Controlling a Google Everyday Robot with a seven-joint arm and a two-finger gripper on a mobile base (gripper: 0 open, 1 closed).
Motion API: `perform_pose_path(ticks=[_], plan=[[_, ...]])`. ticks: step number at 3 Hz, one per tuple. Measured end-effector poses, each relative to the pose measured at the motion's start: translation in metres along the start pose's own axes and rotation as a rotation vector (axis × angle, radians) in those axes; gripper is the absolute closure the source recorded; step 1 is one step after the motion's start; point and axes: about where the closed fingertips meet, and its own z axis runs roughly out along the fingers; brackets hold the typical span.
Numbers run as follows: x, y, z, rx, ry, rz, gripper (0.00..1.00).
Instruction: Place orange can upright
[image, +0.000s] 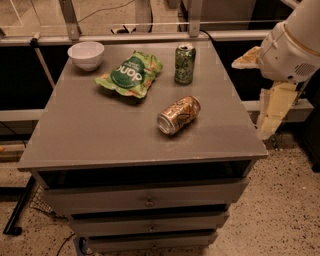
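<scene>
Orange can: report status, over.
Tool open, empty, off the table's right edge. Orange can on its side, mid-table. Green can upright behind it, apart; nothing between tool and orange can.
</scene>
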Motion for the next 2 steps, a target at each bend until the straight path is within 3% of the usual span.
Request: perform_pose_path(ticks=[1, 2], plan=[[-0.013, -0.009, 0.010, -0.002, -0.018, -0.120, 0.00], [-0.032, -0.025, 0.032, -0.033, -0.031, -0.305, 0.00]])
